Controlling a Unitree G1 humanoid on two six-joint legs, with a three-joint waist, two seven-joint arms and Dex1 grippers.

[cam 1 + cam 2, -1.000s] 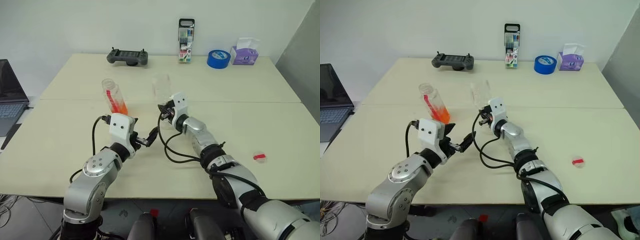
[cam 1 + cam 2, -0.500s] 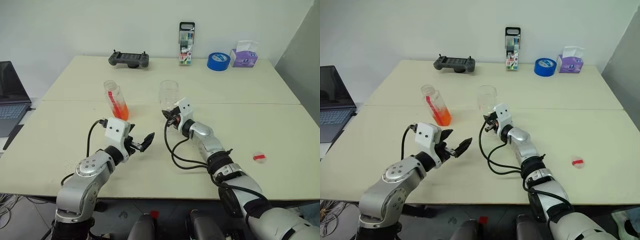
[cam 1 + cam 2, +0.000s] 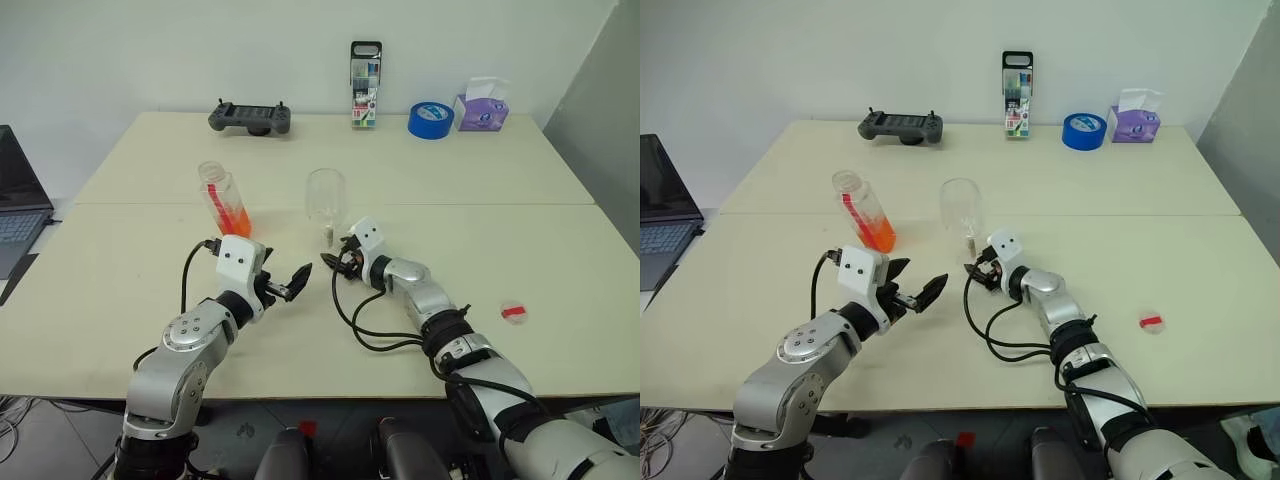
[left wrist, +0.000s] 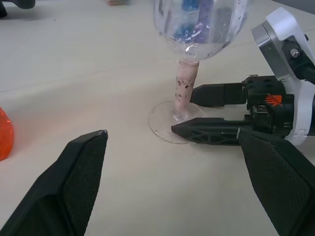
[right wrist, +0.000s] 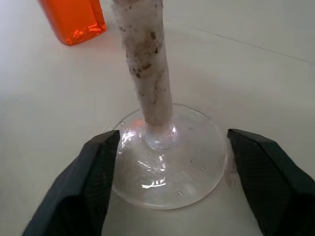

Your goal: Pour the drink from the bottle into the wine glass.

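Upright wine glass [image 3: 325, 203] beside uncapped bottle [image 3: 224, 199]

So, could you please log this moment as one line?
right gripper: open at wine glass foot | left gripper: open, empty | bottle: uncapped, on table

wine glass [image 3: 325, 205] stands upright beside bottle [image 3: 224, 199].

A pale cream counter [image 3: 150, 300] carries everything. Along its far edge stand a black handheld controller [image 3: 250, 116], a clear marker-pen case [image 3: 365, 70], a blue tape roll [image 3: 431, 119] and a purple tissue box [image 3: 481, 110] — nearer, the uncapped bottle [image 3: 222, 198] beside the upright wine glass [image 3: 326, 200]. A small red-marked cap [image 3: 513, 311] lies apart — near the counter's right side.
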